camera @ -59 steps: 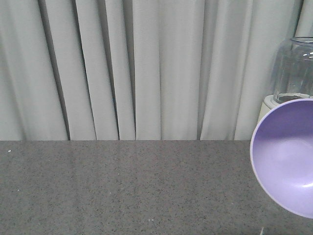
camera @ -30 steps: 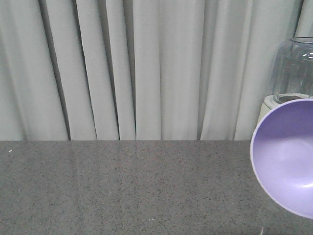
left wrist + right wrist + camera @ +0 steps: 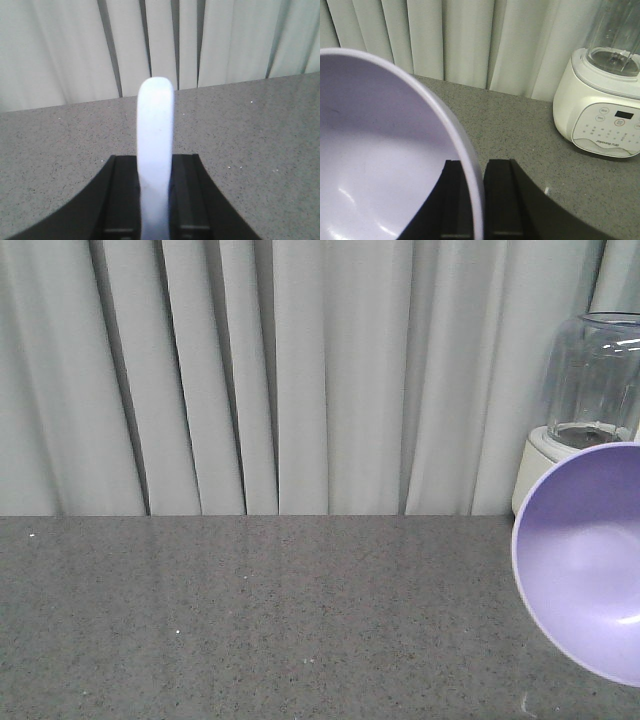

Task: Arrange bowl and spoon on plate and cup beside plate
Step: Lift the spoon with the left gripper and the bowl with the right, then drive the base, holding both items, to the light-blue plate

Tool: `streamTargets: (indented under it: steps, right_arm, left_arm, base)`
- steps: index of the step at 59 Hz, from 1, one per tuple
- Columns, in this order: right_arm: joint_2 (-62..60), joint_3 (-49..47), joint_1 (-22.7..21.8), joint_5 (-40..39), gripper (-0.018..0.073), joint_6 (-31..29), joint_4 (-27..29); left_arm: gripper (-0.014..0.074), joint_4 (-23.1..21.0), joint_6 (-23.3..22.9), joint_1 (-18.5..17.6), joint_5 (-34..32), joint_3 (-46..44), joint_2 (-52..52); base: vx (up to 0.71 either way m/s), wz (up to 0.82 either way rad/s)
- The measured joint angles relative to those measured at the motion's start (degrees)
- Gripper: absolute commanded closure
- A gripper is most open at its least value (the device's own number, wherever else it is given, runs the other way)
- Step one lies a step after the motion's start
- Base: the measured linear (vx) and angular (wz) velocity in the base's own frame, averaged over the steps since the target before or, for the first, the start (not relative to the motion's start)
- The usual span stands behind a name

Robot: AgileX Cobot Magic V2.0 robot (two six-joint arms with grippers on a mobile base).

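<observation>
Lavender round plastic bowl: gripped at rim, right gripper. Pale plastic spoon: clamped, left gripper. Needed level, slow lowering.

Soft, even light fills every view and lies flat across the counter. The curtain folds hold faint grey shade. The bowl carries a small glint low inside. The spoon, close to the lens, looks blurred and washed out.

A kitchen: speckled grey counter, white blender, pale curtains.
</observation>
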Motion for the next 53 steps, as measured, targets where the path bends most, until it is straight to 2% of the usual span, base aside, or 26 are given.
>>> streamTargets:
  steps: [29,53]
  right_arm:
    - [0.0,0.0,0.0,0.0,0.0568,0.0,0.0]
    - [0.0,0.0,0.0,0.0,0.0568,0.0,0.0]
  left_arm:
    - [0.0602,0.0,0.0,0.0,0.0,0.0,0.0]
    - [0.0602,0.0,0.0,0.0,0.1,0.0,-0.4]
  base:
    - [-0.16,-0.08]
    - [-0.10,-0.36]
